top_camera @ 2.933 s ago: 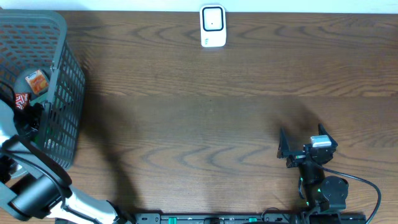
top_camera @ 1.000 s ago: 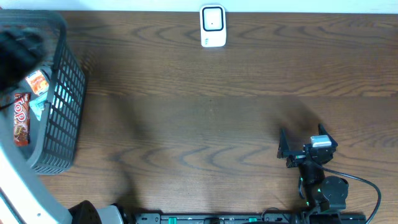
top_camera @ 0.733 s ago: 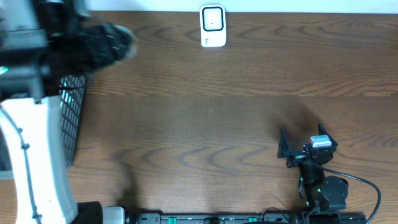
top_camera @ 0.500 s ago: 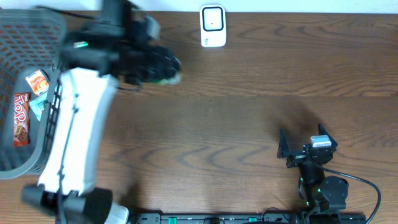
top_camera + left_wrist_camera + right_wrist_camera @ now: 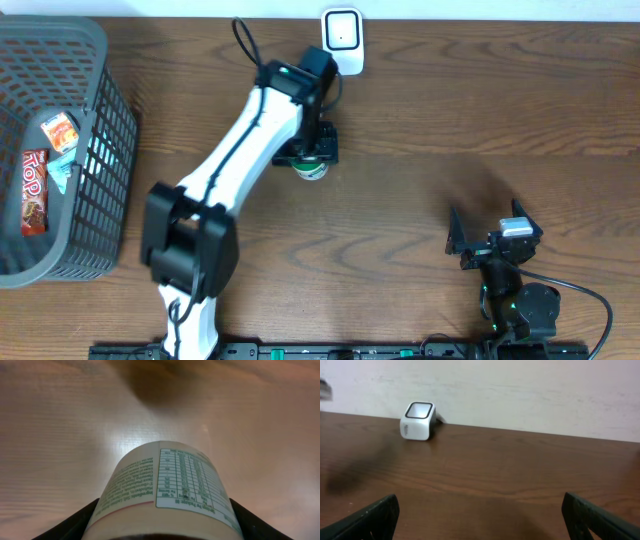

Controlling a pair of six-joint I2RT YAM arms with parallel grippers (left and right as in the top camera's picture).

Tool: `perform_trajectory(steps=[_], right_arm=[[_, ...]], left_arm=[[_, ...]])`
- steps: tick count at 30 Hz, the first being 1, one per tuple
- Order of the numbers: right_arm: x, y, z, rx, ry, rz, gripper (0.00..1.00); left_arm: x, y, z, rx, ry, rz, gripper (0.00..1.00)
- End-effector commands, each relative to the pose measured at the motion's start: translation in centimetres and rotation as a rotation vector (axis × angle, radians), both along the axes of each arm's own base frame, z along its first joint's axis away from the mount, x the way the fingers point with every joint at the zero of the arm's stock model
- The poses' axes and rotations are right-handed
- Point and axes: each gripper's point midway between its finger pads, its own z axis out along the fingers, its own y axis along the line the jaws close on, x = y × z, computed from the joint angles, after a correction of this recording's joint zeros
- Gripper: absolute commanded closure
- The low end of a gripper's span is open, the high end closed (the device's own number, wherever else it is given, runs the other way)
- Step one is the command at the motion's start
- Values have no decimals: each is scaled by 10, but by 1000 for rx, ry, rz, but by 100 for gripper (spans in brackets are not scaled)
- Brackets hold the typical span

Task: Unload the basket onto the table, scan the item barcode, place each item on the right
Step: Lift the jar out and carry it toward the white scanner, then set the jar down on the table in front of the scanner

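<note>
**Left tool carries the container near the scanner; right tool idle and spread**

Your left tool point(image 5: 309, 152) is clenched on a small round container point(image 5: 314, 169) with a cream and green printed label. The left wrist view shows that container point(image 5: 167, 491) lying lengthways between the two dark fingers point(image 5: 67, 527), with a panel of fine green print and a table of figures turned up toward the camera.

Seen from overhead, the container sits over the dark brown wooden bench point(image 5: 430, 110), toward the far side, near the middle. It is just to the near side of the white box-shaped scanner point(image 5: 342, 42) with the dark window, and slightly left of it. The container is held clear of the bench.

Your right tool point(image 5: 487, 232) is at the near right of the bench, well apart from the container, with its jaws spread wide and nothing between them. Its wrist camera looks across the bench to the scanner point(image 5: 418, 421) at the far left.

At the far left stands a grey plastic mesh basket point(image 5: 105, 150) holding a red wrapped bar point(image 5: 33, 190) and an orange packet point(image 5: 60, 130).
</note>
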Motion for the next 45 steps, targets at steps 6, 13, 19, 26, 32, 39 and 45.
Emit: perform_trajectory(steps=[6,13,19,26,32,39,45], right_arm=[[0,-1,0,-8,0,-3,1],[0,-1,0,-8,0,-3,1],[0,-1,0,-8,0,-3,1],[0,-1,0,-8,0,-3,1],[0,-1,0,-8,0,-3,1],[0,-1,0,-8,0,-3,1],[0,-1,0,-8,0,-3,1]], left_arm=[[21,-30,-56,29,16,660,30],[20,-61,-77,-8,36,867,30],[4,-66,-93,35,97,883,30],[-19,-54,-91,133,133,858,12],[-7,-49,-64,103,39,823,1],[34,-55,6,-82,-198,722,2],[35,-8,78,-59,-372,739,2]])
